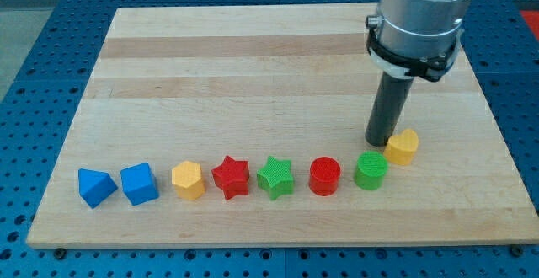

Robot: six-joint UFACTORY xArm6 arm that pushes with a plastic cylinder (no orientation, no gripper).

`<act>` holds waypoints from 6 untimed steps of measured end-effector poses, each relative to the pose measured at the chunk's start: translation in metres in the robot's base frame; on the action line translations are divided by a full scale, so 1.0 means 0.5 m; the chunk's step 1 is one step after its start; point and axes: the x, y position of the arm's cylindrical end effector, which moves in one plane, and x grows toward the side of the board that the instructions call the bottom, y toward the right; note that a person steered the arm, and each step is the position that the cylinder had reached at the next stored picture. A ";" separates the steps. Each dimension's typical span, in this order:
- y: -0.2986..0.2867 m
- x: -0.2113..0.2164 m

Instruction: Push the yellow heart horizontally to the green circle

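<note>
The yellow heart (402,147) lies on the wooden board (253,84) at the view's lower right. It sits just up and to the right of the green circle (370,170), close to it or touching. My tip (378,141) stands right beside the heart on its left, just above the green circle. The dark rod rises from it to the grey arm body at the view's top right.
A row of blocks runs along the board's lower part: a blue triangular block (95,187), a blue cube (139,184), a yellow hexagon (188,179), a red star (231,177), a green star (274,177), a red circle (325,176).
</note>
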 end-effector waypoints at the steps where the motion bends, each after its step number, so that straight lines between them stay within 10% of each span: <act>1: 0.006 -0.002; 6: 0.059 0.027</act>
